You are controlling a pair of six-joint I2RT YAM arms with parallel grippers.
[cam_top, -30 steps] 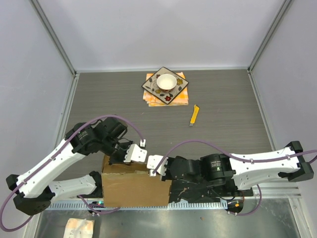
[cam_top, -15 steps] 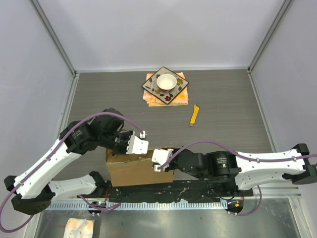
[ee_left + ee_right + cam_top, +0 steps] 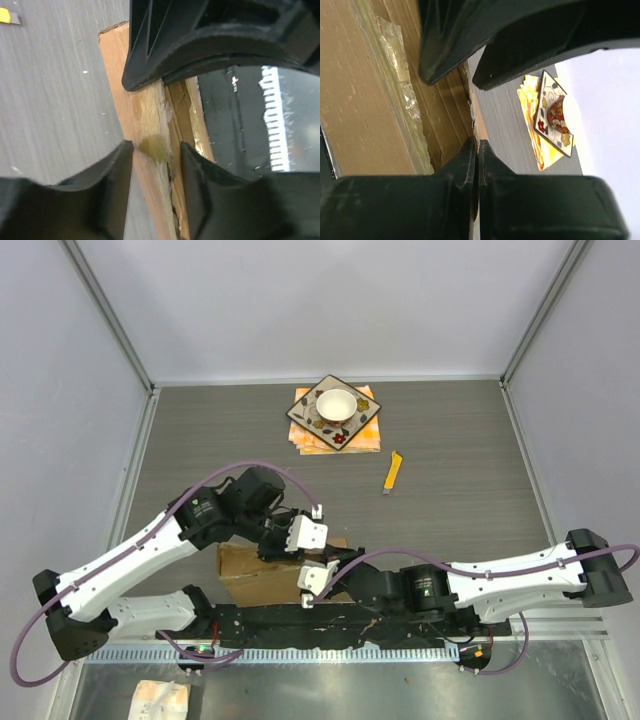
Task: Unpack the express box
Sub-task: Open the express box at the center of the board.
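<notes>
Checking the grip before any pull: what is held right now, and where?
Right gripper seems to pinch the box by a flap edge; left gripper is open, holding nothing.

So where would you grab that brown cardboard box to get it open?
Probably the thin taped flap edge of the express box, coming from above its far side and straddling it as the open left pincer does. The body looks too wide, but the edge fits the gap.

The box (image 3: 250, 575) is plain brown cardboard with a strip of yellowed clear tape. The plate (image 3: 325, 429) is cream with a dark rim and red and orange flowers. It carries a white bowl (image 3: 336, 404) and lies on an orange-yellow napkin (image 3: 366, 443). The knife (image 3: 393, 472) is yellow, and the counter (image 3: 460, 440) is grey wood grain.
</notes>
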